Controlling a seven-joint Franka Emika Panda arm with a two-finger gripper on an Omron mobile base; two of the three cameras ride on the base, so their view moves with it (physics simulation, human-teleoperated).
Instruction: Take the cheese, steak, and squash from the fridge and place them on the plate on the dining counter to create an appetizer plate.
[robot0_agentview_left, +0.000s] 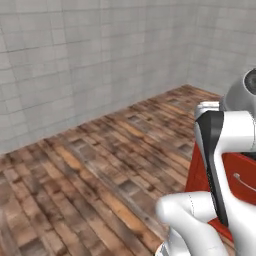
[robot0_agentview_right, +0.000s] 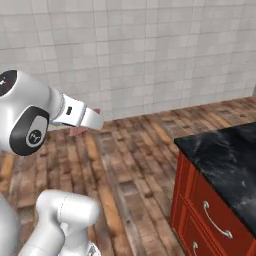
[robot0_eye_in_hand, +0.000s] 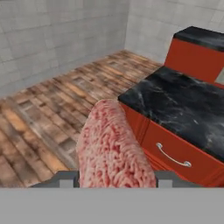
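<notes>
Between the gripper (robot0_eye_in_hand: 114, 181) fingers, clamped partway closed: the steak (robot0_eye_in_hand: 114, 146), pinkish-red slab with paler streaks, standing on edge and carried in the air. Beyond it, above wooden floor (robot0_eye_in_hand: 48, 113) beside the dining counter (robot0_eye_in_hand: 183, 105), black marbled top over red drawer fronts. Steak clear of the counter, not touching.

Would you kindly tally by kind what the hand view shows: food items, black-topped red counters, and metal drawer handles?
Steak: 1
Black-topped red counters: 2, one near and one far
Drawer handle: 1
Total: 4
</notes>
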